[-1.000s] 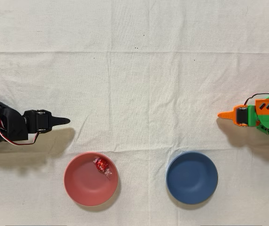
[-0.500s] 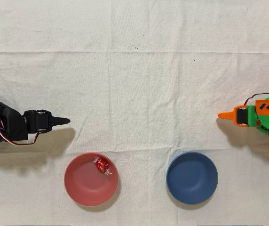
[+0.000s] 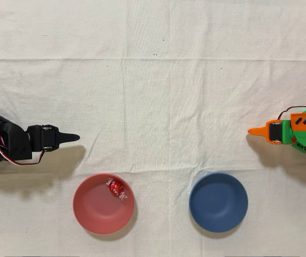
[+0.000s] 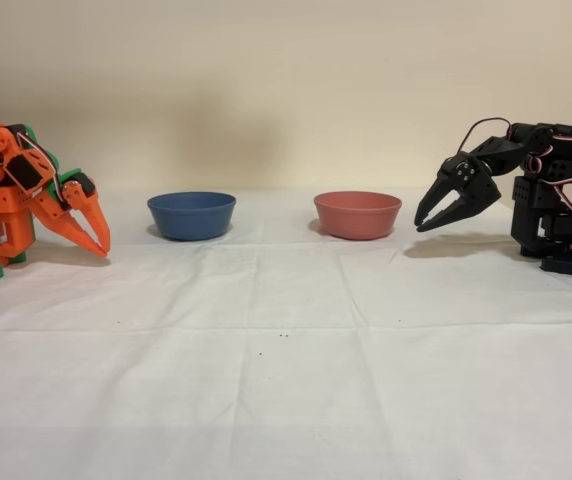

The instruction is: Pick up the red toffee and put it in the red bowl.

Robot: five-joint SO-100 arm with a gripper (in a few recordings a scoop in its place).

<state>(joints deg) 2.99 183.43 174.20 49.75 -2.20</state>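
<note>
Hand (image 4: 428, 222) empty, fingers slightly parted, clear of the tabletop (image 4: 286, 380).
Red toffee (image 3: 115, 187) lies inside the red bowl (image 3: 97, 211), near its rim on the blue bowl's side; hand touches nothing.

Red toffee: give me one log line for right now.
toffee: inside red bowl, near rim | hand: slightly parted, empty, beside bowl, off the cloth | blue bowl: empty | task: looks done
</note>
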